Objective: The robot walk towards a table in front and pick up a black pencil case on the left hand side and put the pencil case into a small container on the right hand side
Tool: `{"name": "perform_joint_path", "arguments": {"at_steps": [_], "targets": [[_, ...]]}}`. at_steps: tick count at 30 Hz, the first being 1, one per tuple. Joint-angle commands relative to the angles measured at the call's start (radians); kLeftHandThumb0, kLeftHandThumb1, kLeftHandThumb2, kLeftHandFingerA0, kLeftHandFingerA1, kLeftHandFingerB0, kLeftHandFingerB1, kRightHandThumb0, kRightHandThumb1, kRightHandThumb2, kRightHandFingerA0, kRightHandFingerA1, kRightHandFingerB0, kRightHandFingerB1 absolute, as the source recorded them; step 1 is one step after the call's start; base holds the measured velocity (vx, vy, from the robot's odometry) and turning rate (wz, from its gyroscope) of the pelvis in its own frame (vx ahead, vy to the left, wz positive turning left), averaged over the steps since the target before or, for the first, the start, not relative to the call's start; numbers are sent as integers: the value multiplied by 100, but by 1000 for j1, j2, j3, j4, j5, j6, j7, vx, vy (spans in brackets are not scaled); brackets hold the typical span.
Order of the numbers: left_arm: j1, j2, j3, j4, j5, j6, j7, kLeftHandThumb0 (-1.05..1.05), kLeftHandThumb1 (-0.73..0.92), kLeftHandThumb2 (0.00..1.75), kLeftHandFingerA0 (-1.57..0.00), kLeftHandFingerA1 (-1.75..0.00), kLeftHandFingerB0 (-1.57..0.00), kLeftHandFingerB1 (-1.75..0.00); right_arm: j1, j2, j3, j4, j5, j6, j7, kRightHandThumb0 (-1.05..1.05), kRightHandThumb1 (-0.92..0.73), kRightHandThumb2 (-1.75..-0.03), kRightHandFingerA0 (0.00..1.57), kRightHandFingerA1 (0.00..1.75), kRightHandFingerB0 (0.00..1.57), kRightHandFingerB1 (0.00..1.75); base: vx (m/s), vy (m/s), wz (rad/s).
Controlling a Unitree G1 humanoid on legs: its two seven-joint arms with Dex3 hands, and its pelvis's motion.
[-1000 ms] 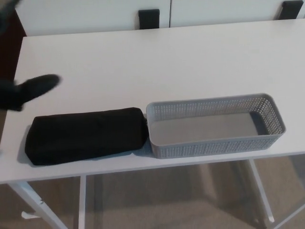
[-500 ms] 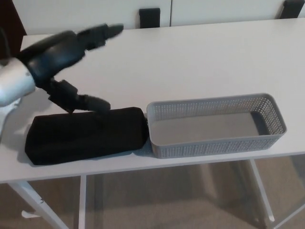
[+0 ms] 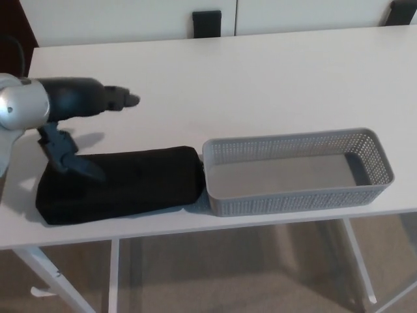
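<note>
A long black pencil case [image 3: 130,182] lies flat near the table's front edge on the left. Its right end touches a grey perforated container [image 3: 296,199], which holds nothing. My left hand [image 3: 81,107] hovers over the case's left part, open, fingers stretched out to the right and thumb [image 3: 71,160] hanging down onto the case's top edge. It grips nothing. My right hand does not show.
The white table [image 3: 260,85] stretches far back behind both objects. Two dark fittings show against white panels past the far edge. Table legs and beige floor show below the front edge.
My left hand has dropped from high up at the far left to just over the case's left end. The case and the container have stayed put.
</note>
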Motion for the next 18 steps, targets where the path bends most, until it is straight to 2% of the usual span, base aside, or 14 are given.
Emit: {"name": "perform_joint_path", "arguments": {"at_steps": [1, 9, 13, 14, 15, 16, 18], "targets": [[-22, 20, -18, 3, 101, 42, -112, -59, 38, 52, 0, 0, 0, 0, -14, -21, -20, 10, 24, 34, 1, -22, -65, -59, 44, 39, 28, 34, 0, 0, 0], [-2, -10, -13, -1, 149, 53, -147, -57, 38, 52, 0, 0, 0, 0, -14, -22, -26, 10, 29, 40, 12, -23, -64, -59, 43, 39, 27, 34, 0, 0, 0], [17, -38, -16, -6, 172, 88, -159, -70, 37, 54, 0, 0, 0, 0, -8, -23, -22, -3, 20, 39, 0, -22, -63, -58, 44, 39, 29, 34, 0, 0, 0], [23, -50, -19, -6, 178, 98, -162, -78, 38, 57, 0, 0, 0, 0, -8, -19, -23, -1, 23, 39, -3, -18, -45, -91, 35, 58, 16, 50, 0, 0, 0], [25, -59, -20, -2, 182, 104, -163, -79, 38, 57, 0, 0, 0, 0, -8, -16, -23, -2, 23, 40, -3, -18, -46, -91, 34, 58, 15, 50, 0, 0, 0], [28, -65, -17, -2, 187, 106, -165, -79, 38, 58, 0, 0, 0, 0, -9, -16, -20, -1, 19, 39, -6, -22, -63, -58, 46, 40, 29, 35, 0, 0, 0], [33, -75, -19, -2, 200, 107, -167, -76, 37, 56, 0, 0, 0, 0, -11, -15, -16, 7, 13, 34, -13, -21, -64, -58, 46, 40, 29, 35, 0, 0, 0]]}}
